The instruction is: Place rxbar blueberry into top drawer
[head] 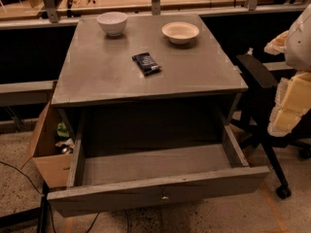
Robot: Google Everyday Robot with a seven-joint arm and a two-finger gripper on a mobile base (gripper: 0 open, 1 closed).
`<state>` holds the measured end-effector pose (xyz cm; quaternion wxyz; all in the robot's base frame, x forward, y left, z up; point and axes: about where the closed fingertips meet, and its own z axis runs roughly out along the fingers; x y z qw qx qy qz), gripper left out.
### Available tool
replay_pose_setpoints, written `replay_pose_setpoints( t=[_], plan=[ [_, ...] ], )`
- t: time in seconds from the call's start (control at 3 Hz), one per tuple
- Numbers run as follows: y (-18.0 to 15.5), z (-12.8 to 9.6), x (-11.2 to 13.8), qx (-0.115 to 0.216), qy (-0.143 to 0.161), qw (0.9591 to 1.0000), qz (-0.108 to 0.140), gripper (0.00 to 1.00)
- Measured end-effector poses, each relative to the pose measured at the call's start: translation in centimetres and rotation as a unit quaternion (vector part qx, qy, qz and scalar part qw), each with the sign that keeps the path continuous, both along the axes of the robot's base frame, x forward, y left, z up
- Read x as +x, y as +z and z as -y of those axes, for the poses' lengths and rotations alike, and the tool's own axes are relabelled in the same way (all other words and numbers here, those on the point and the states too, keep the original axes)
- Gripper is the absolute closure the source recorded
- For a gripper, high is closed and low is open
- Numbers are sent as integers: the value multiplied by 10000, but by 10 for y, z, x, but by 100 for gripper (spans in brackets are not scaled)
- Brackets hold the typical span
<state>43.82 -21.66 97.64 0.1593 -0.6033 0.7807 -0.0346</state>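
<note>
Two bowls are seen along the far edge of the desk (107, 81): a deeper white bowl (112, 23) towards the far left corner and a shallower cream bowl (180, 32) towards the far right. The rxbar blueberry (146, 63) is laid flat near the middle of the desktop, nearer the front edge than the far edge, well apart from both bowls. Its long axis is set on a diagonal, running from far-left to near-right, square to no edge of the desk.

The top drawer (155, 165) is pulled out below the front edge, its bare floor exposed and its knob (164, 196) shown at the centre of the front panel. A cardboard box (48, 152) is stood beside the desk's left side, and a chair (255, 74) off the right edge.

The gripper is partly shown at the right edge of the view, open and empty; nothing is seen touching the bar. The pick is judged not yet begun. The bar is to the left of the gripper in the view; the diagonal lie is judged to call for a turned wrist so that the short width is spanned, and then a carry straight towards the front edge and down.
</note>
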Motion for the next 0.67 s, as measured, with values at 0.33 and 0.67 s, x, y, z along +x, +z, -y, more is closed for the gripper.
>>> replay_pose_setpoints(
  t=[0.33, 0.67],
  plan=[
    [0, 0, 0, 1, 0, 10000, 2, 0],
    [4, 0, 4, 148, -47, 9998, 114, 0]
  ],
)
